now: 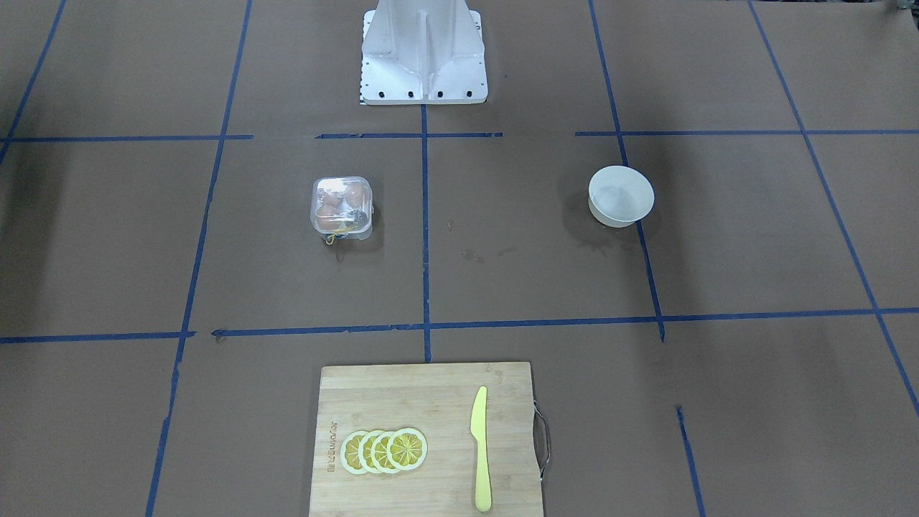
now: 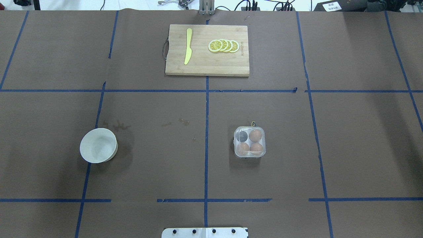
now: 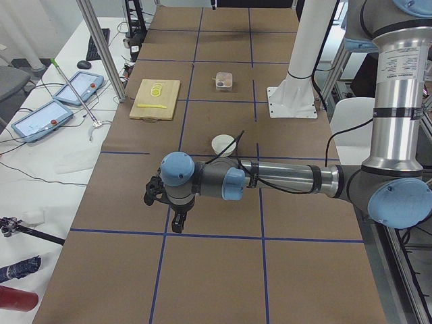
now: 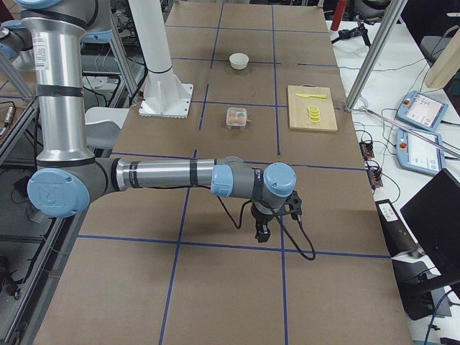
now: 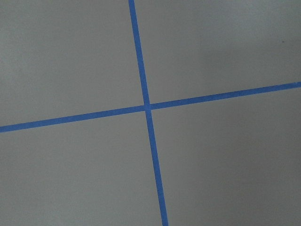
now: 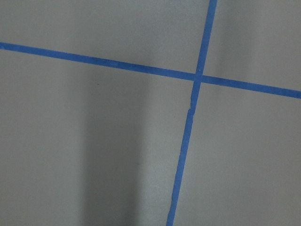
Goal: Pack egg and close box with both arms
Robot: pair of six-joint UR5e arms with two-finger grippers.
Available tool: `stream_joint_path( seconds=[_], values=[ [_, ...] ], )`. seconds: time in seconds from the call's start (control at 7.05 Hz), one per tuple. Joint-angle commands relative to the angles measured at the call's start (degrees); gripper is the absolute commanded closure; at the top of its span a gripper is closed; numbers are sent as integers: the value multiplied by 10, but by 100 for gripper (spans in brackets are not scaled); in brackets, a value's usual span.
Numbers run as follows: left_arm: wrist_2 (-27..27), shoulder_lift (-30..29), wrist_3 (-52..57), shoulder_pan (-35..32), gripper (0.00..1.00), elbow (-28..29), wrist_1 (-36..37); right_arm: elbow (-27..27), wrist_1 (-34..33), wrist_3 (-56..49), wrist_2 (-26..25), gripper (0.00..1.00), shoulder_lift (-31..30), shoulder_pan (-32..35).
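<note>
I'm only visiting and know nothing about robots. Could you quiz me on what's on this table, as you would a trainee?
1. How many brown eggs sit in the clear box?
2. True or false: the white bowl holds an egg.
3. What lies beside the lemon slices on the cutting board? A) a spoon B) a yellow knife C) a fork

Key: 1) three; 2) false, it is empty; 3) B
</note>
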Motion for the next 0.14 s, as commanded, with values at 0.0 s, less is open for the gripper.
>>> stream_joint_path(
  seconds=[0.0],
  values=[
    [-1,-3,0,-1,0,-2,0,0,0,0,1,0,1,0]
  ],
)
